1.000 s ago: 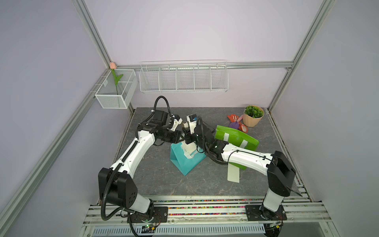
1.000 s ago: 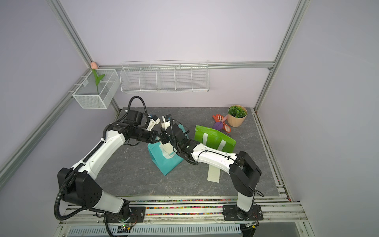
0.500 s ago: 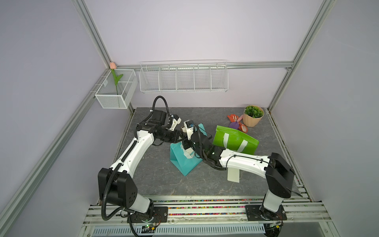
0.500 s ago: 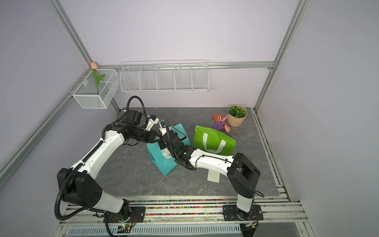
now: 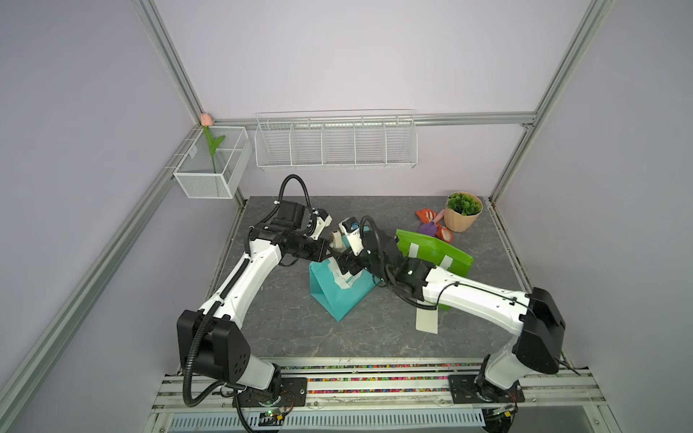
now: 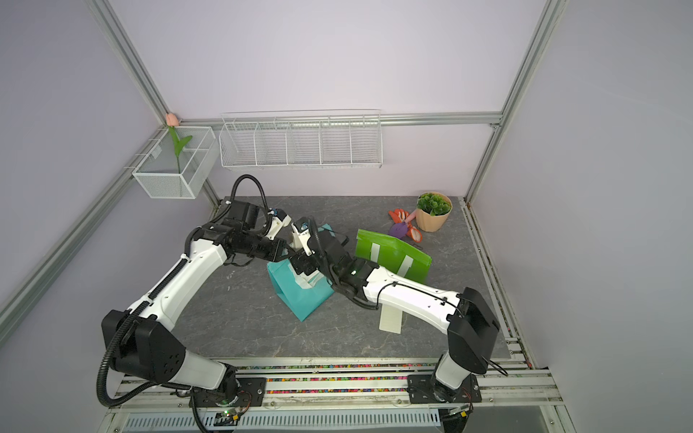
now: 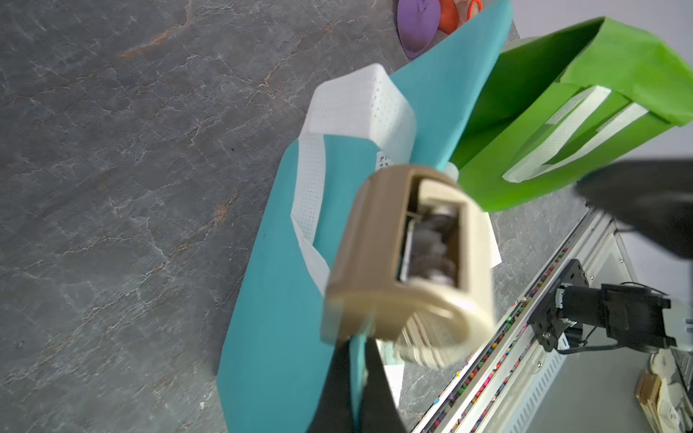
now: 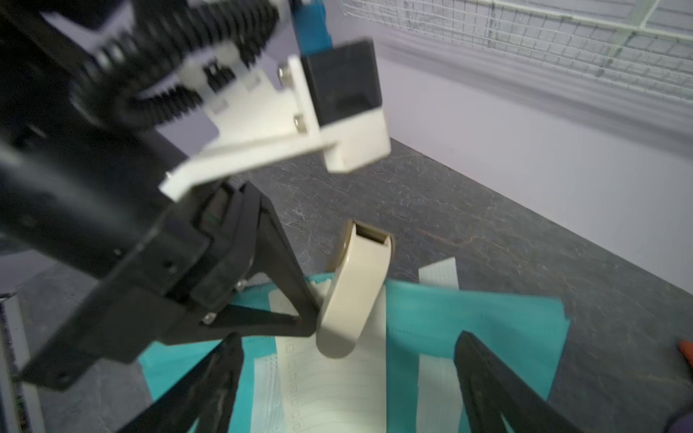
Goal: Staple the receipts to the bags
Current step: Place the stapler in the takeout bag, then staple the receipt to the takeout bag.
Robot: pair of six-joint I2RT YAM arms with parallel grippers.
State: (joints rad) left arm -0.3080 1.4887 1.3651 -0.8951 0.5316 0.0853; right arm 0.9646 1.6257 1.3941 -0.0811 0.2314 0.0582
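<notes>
We see both arms bent inward over the teal wedge-shaped fabric bag (image 5: 339, 300). Left gripper (image 8: 313, 328) pinches that bag's top edge beside a beige plastic stapler (image 8: 354, 296) tilted over the cream paper receipt (image 8: 337, 390) lying on that bag; right gripper (image 8: 347, 337) hangs above, jaws gaping.

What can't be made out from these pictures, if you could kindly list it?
- Any staple in the receipt on the teal bag: the stapler covers that spot in the right wrist view, and blurs in the left wrist view.
- Second receipt: one end hidden under the right arm in both top views.
- Its print: too small.
</notes>
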